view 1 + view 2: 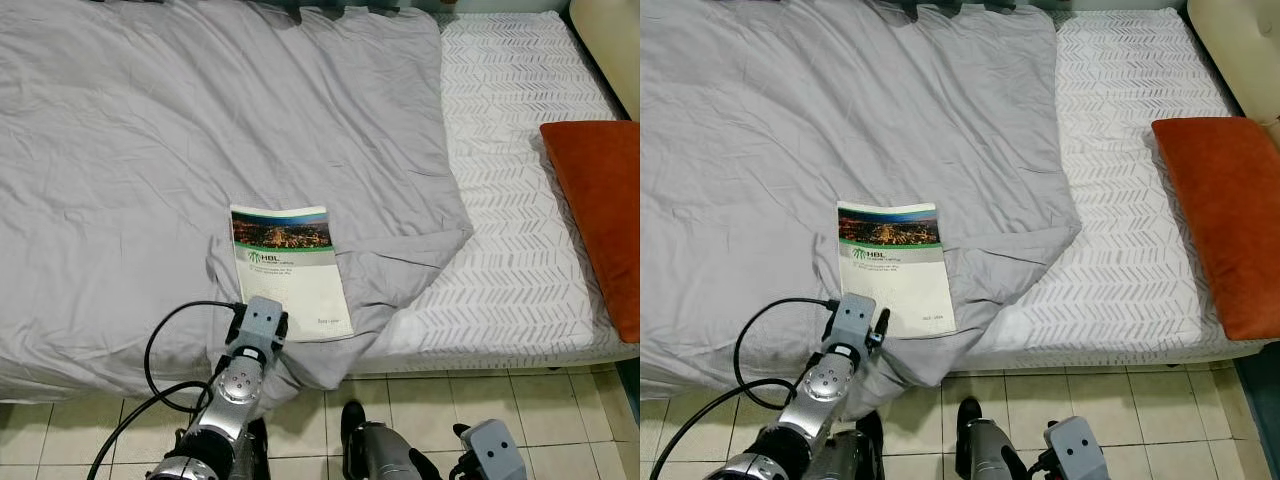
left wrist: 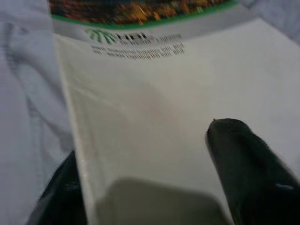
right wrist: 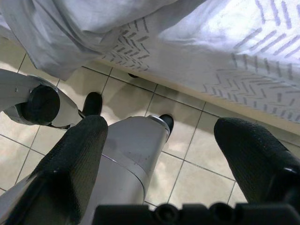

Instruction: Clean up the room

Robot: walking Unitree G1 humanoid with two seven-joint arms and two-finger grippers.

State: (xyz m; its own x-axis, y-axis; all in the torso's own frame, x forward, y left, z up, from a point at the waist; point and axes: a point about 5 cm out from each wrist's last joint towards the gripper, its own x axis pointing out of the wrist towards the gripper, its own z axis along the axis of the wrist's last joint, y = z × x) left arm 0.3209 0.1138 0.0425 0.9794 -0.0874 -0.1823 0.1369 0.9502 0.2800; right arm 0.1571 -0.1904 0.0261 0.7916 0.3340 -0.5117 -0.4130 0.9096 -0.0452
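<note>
Bed (image 1: 520,250): fills most of the head views, its white chevron-patterned sheet bare across the right half of the frame.
Duvet (image 1: 130,150): grey and creased, spread over the left and centre of the bed, one corner folded back near the middle and its lower edge hanging over the bedside.
Floor (image 1: 420,400): pale tiles in a strip along the bottom of the frame.
Pillow (image 1: 600,210): orange, lying on the sheet at the right edge of the frame.
Booklet (image 1: 290,270): lies flat on the duvet at lower centre, near the bed's front edge; a city photo and a green logo top its white cover.
Left claw (image 2: 145,178): at the booklet's near lower corner, fingers parted; in the wrist view one finger (image 2: 248,173) lies over the cover and the other sits at the booklet's edge beside the duvet, not closed on it.
Right claw (image 3: 164,164): low at the bottom right, above the tiles beside the bed, fingers wide apart and holding nothing.
</note>
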